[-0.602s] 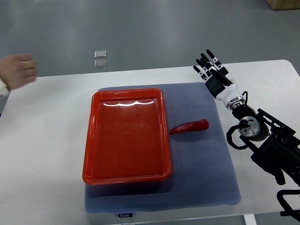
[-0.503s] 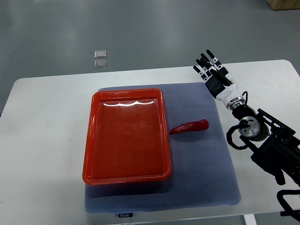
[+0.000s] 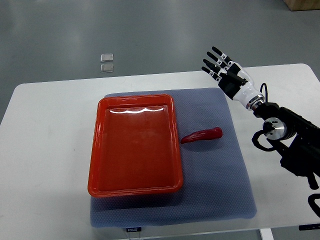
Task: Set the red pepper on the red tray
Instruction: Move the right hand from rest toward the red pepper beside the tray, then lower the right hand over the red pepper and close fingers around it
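A red pepper lies on the blue-grey mat, just right of the red tray. The tray sits on the mat's left half and holds nothing. My right hand hovers above the table's far edge, up and to the right of the pepper, with its fingers spread and nothing in them. Its arm comes in from the right edge. The left arm does not show.
The mat rests on a white table. Two small clear squares lie on the grey floor beyond the table's far edge. A brown box corner shows at the top right.
A person's hand at the left edge has gone from view. My right hand has lifted and shifted slightly up and left; the forearm has shifted towards the right edge.
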Motion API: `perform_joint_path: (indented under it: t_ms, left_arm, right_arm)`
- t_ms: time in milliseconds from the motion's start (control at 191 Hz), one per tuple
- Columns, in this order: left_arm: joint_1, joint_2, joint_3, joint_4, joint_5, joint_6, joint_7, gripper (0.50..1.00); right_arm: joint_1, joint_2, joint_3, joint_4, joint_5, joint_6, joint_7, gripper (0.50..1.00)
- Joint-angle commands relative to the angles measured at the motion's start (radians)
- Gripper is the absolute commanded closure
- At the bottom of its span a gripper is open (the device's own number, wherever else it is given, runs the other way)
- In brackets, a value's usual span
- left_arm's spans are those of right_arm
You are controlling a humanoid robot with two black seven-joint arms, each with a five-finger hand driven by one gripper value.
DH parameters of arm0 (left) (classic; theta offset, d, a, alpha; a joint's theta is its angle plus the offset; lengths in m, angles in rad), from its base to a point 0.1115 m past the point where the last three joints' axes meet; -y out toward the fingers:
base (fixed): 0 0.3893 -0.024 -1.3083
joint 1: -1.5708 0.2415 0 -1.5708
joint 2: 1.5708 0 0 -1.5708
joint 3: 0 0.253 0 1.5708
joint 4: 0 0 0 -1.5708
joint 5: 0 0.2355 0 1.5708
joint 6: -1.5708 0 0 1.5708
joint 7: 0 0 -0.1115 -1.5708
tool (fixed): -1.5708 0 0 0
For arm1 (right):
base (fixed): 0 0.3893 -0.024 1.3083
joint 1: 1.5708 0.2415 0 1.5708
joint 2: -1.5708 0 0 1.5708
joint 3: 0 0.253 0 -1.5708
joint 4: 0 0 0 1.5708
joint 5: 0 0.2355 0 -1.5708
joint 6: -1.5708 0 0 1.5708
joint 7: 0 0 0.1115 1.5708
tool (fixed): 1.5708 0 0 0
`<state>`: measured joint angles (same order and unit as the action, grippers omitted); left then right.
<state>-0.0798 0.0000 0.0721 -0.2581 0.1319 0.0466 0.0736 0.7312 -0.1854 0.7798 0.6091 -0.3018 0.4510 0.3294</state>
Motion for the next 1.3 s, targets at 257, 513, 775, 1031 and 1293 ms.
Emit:
perform_joint_path:
  t_ms: [257,513,775,1031,1293]
  left_arm:
    - [-0.002,0.0,0.0,-0.006,0.003,-0.001,0.0,0.5]
    - [-0.002,0.0,0.0,0.0,0.002,-0.001,0.0,0.5]
    - [-0.002,0.0,0.0,-0.004,0.002,-0.001,0.0,0.5]
    - [-0.002,0.0,0.0,0.002,0.0,-0.001,0.0,0.5]
    - [-0.002,0.0,0.0,0.003,0.0,-0.001,0.0,0.5]
  right_arm:
    - [0.293,-0.25,-0.591,0.195,-0.533,0.034,-0.006,0.583]
    - [0.465,-0.338,-0.843,0.302,-0.571,0.025,-0.141,0.583]
    - [0.481,-0.385,-0.843,0.385,-0.525,0.023,-0.214,0.583]
    - [0.479,-0.39,-0.843,0.437,-0.447,0.0,-0.216,0.583]
    - [0.418,-0.359,-0.846,0.437,-0.479,-0.087,-0.201,0.585]
